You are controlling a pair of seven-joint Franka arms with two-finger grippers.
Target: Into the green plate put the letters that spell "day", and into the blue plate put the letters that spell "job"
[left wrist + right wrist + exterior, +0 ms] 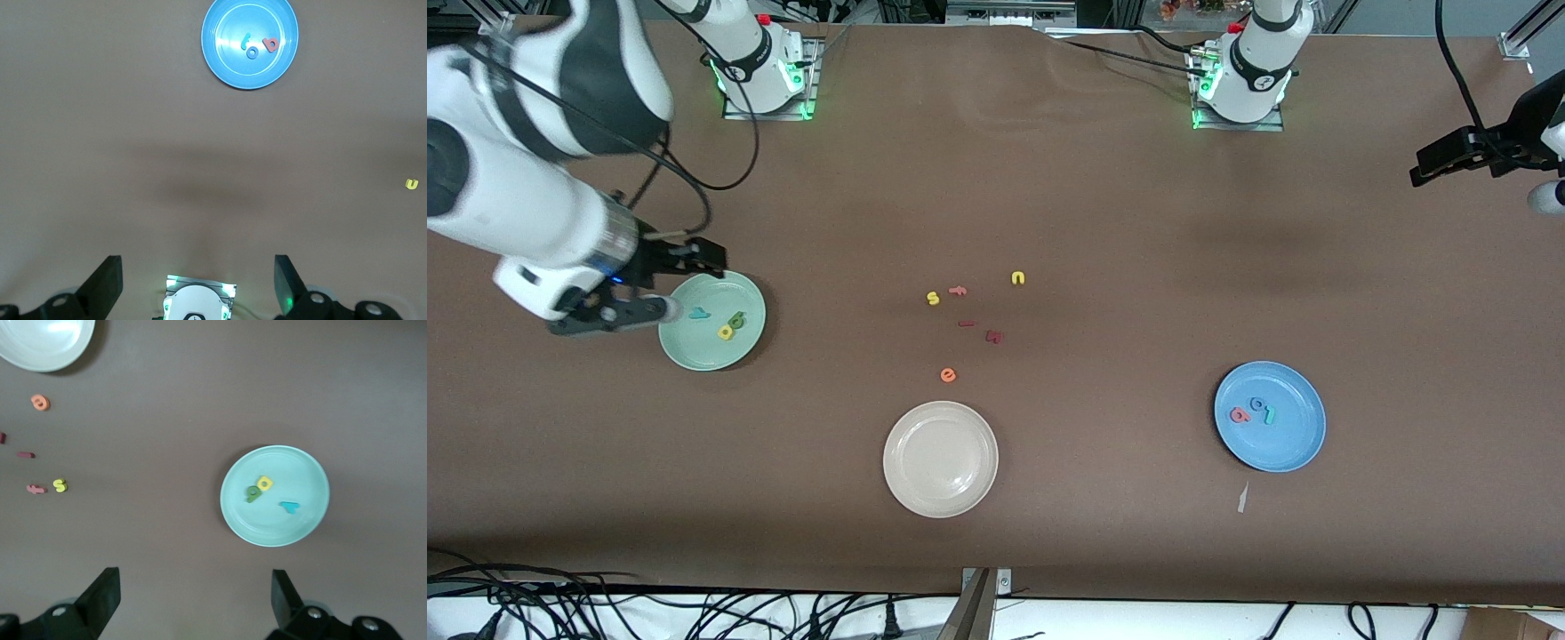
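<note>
The green plate [710, 352] lies toward the right arm's end of the table. It holds the teal "y" [698, 313], the dark green "d" [736, 319] and the yellow "a" [726, 332]. My right gripper [683, 283] hangs open and empty over the table beside this plate [280, 528]. The blue plate [1282, 449] lies toward the left arm's end, holding the pinkish-red "b" [1240, 414], the blue "o" [1257, 404] and the teal "j" [1269, 415]. My left gripper [1432, 162] waits high, open and empty, away from the blue plate [230, 67].
A cream-white plate [941, 484] lies nearest the front camera, mid-table. Loose letters are scattered at mid-table: a yellow "s" [933, 299], a yellow "n" [1018, 278], an orange "e" [948, 375], a pink one [958, 290] and two dark red ones [993, 336].
</note>
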